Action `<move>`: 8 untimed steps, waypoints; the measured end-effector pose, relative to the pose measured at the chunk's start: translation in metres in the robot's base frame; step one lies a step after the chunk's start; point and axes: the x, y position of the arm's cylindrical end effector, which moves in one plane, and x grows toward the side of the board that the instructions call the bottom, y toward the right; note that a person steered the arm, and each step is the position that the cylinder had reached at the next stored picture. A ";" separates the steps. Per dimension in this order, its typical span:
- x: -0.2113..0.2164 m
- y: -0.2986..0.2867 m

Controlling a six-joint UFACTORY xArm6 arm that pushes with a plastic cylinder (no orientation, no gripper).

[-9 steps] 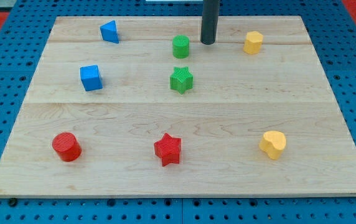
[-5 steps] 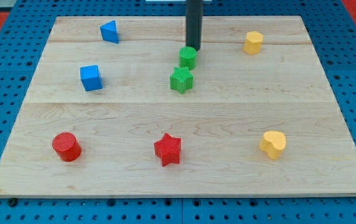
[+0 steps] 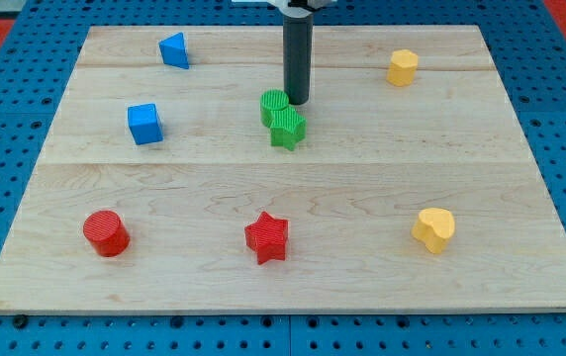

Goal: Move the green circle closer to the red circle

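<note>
The green circle (image 3: 274, 103) sits near the middle top of the wooden board (image 3: 520, 198), touching the green star (image 3: 288, 130) just below it. My tip (image 3: 295, 102) is right beside the green circle, on its right. The red circle (image 3: 105, 233) stands far off at the view's bottom left.
A blue cube (image 3: 144, 123) and a blue triangular block (image 3: 174, 49) stand at the upper left. A red star (image 3: 267, 237) is at the bottom middle. A yellow block (image 3: 402, 67) is at the upper right and a yellow heart (image 3: 433, 229) at the lower right.
My tip has moved left and down from the top middle. It pushed the green circle down and left until it touches the green star.
</note>
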 end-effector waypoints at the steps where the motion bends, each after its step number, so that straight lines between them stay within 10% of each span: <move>1: 0.000 0.008; 5: -0.012 0.069; 8: 0.020 -0.043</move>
